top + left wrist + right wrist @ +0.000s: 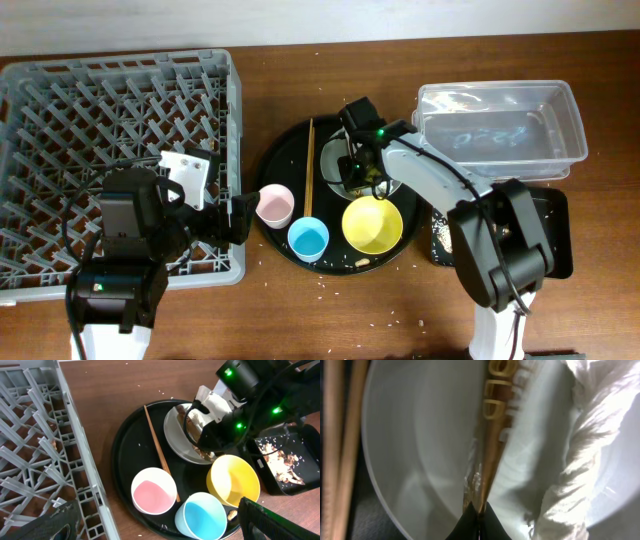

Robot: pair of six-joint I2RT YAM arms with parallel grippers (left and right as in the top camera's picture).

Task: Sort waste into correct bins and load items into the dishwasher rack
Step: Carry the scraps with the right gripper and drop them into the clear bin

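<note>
My right gripper point(479, 515) is shut on the end of the gold-brown snack wrapper point(492, 435), over the pale plate point(420, 450). The crumpled white tissue point(580, 445) lies on the plate beside the wrapper. In the overhead view this gripper point(360, 165) is low over the plate point(335, 170) on the round black tray point(290, 150). The chopsticks point(310, 165), pink cup point(275, 205), light-blue cup point(308, 239) and yellow bowl point(372, 224) are on that tray. My left gripper point(165, 532) is open and empty, between the dishwasher rack point(60, 100) and the pink cup point(153, 491).
The clear tub point(500, 125) stands at the back right. The shallow black rectangular tray point(555, 240) lies in front of it, partly under my right arm, with brownish scraps point(282, 462) in it. White rice grains are scattered on the wooden table point(400, 310).
</note>
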